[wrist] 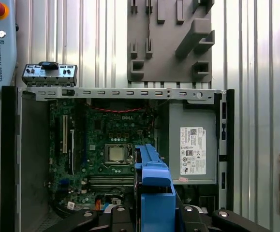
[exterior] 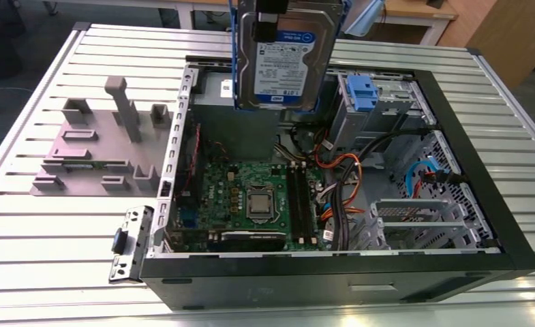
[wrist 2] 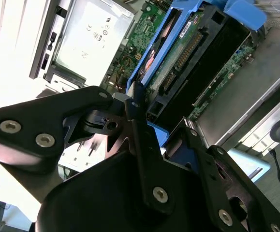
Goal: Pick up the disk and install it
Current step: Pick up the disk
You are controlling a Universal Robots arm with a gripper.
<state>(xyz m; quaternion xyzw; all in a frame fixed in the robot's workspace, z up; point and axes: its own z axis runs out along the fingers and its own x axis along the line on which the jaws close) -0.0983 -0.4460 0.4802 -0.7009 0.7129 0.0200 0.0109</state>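
Okay, my black gripper (wrist 2: 161, 121) has its jaws clamped on the silver-metal rectangular disk (exterior: 285, 58) above the open black computer case (exterior: 485, 157); I'd hold it square, clear of the orange cables (exterior: 340, 163).

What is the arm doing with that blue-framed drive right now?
Gripper shut on the disk. Disk upright, held above the open computer case, not yet installed. Loose cables lie inside the case.
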